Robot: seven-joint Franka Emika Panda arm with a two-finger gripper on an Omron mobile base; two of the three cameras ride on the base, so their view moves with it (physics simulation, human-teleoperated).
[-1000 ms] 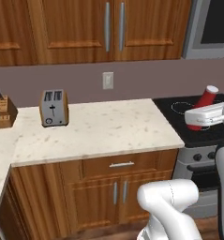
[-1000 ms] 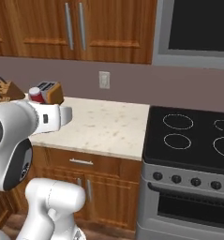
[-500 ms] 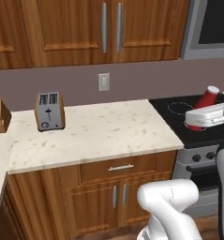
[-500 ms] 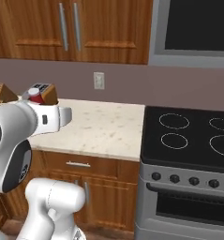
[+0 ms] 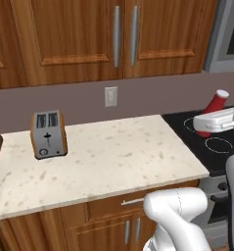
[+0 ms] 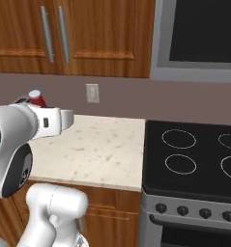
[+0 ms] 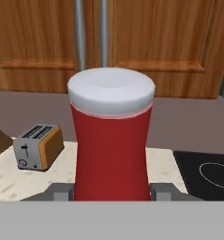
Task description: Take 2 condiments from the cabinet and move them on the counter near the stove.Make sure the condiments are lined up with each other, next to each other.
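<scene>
Base rolled right; gripper [image 7: 111, 193] clamps red bottle [image 7: 111, 140] upright between fingers.

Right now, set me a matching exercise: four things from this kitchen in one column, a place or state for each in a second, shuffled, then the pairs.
Things
1. red bottle
2. toaster
3. stove
4. wall outlet

Places or states
A. on the purple wall, above the counter
B. held in the shut gripper, up off the counter
C. right of the counter, black top with ring burners
D. standing on the counter near the wall, left part

Pairs: 1-B, 2-D, 3-C, 4-A
</scene>
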